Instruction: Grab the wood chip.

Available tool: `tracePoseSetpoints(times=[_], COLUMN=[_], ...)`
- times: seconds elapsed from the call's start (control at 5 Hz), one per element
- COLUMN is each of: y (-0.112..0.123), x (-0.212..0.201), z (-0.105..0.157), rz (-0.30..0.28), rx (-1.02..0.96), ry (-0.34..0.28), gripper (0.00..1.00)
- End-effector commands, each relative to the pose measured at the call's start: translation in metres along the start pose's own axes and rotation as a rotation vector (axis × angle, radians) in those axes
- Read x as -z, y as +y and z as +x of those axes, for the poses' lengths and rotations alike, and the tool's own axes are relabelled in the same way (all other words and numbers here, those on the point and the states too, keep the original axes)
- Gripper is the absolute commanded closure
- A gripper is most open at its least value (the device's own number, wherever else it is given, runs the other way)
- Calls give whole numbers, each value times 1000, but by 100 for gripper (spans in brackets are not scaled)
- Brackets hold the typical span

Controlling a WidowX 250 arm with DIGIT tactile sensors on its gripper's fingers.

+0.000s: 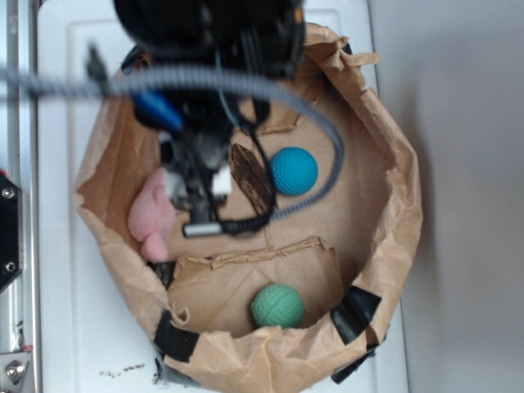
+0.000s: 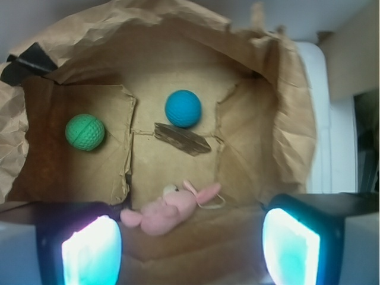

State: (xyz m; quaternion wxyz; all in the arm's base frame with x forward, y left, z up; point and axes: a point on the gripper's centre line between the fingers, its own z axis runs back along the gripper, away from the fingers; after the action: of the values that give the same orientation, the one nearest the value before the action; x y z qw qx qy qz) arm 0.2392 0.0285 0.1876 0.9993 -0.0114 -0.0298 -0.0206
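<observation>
Your gripper (image 2: 190, 237) hangs over the brown paper bag (image 1: 393, 205) with its two glowing fingers (image 2: 92, 249) spread wide apart, and you have nothing between them. From the wrist view, the wood chip (image 2: 182, 139) lies flat on the bag's floor ahead of the gripper, roughly centred between the fingers, well beyond the pink plush toy (image 2: 169, 209), which sits just in front of them. The blue ball (image 2: 183, 108) rests right behind the chip, touching it or nearly so. The green ball (image 2: 85, 132) is off to the left in the wrist view, apart from the chip, on a paper flap (image 2: 77, 160). In the exterior view, the chip (image 1: 251, 178) shows just beside the arm, between it and the blue ball (image 1: 293, 171). The bag stands on a white desk (image 1: 65, 327).
</observation>
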Motion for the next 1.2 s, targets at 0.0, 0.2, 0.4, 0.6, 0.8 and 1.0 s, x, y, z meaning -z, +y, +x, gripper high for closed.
tracePoseSetpoints(times=[0.0, 0.2, 0.4, 0.6, 0.8, 1.0], y=[-13, -1, -2, -10, -10, -10], x=[32, 47, 67, 85, 85, 85], z=[-7, -1, 2, 6, 6, 6], rz=[-5, -49, -59, -1, -1, -1], rx=[173, 187, 206, 205, 205, 205], ry=[-41, -15, 9, -19, -19, -19], gripper=[0, 0, 0, 0, 0, 0])
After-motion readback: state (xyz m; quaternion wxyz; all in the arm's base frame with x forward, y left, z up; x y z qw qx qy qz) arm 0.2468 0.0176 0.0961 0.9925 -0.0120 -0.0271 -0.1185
